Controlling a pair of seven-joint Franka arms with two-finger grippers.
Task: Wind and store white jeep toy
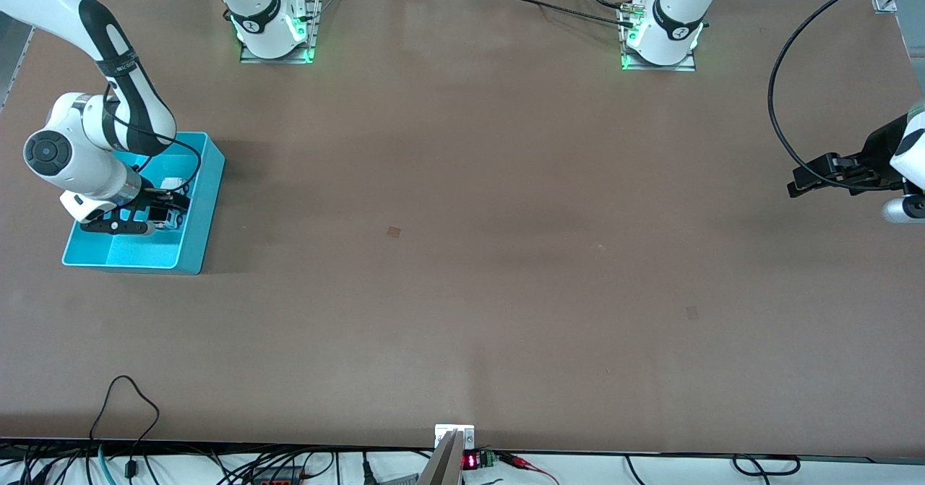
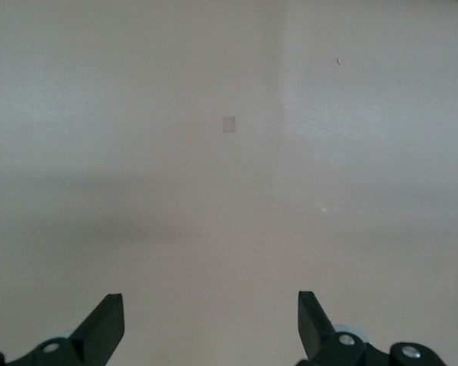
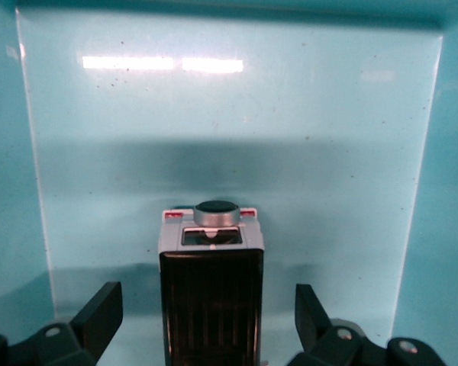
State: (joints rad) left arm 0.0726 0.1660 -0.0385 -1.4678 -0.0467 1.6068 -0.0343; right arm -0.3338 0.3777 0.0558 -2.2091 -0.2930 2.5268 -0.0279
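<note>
Starting from your right wrist view: the white jeep toy sits right between the two black fingers of the right gripper, glossy black roof panel up, with its spare wheel end pointing away from the wrist. There's a clear gap on each side, so the fingers are spread apart and not touching the jeep. It rests on the floor of the turquoise bin, and you can see the bin's walls rising around it on three sides.

In the front view, the right gripper is down inside that turquoise bin, which stands at the right arm's end of the table. You can only catch a small pale bit of the jeep past the gripper there, so it's hard to tell much from that angle. The bin has no divider, and the gripper is in its one open compartment.

Over at the left arm's end, the left gripper waits in the air above bare tabletop. Your left wrist view shows its fingers wide apart with nothing between them, only plain brown table surface underneath.
</note>
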